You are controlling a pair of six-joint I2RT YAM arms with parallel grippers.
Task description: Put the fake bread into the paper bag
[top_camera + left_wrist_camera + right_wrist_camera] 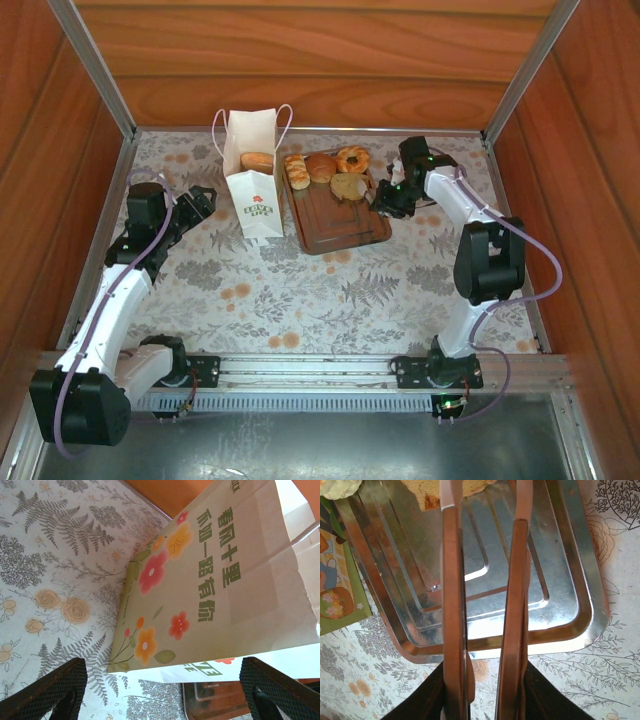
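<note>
The right gripper (487,500) holds a pair of tongs, their arms standing narrow and nearly parallel, with a strip of tray (560,625) showing between them. At their far tips sits a tan roll (422,492). One arm of the tongs crosses over it, and I cannot tell whether the tongs pinch it or only stand at it. Under the tongs the tray is bare and ribbed. To their left, past the tray's rim, is the green printed side of the bag (340,595).

From above, the right gripper (385,200) is at the tray's right edge with the roll (350,186) just beside its tips. The rest of the bread (321,166) lies in a row beyond the roll, at the tray's far end. One more piece (257,160) lies in the open top of the bag (255,205), which stands upright just beside the tray's left rim.

The left gripper (162,670) has its jaws spread wide. The bag (200,580) stands just ahead of them with its flowered side toward them, apart from both fingers (50,690). From above, the left gripper (200,205) is near the bag's left side, over the patterned table (300,290).
</note>
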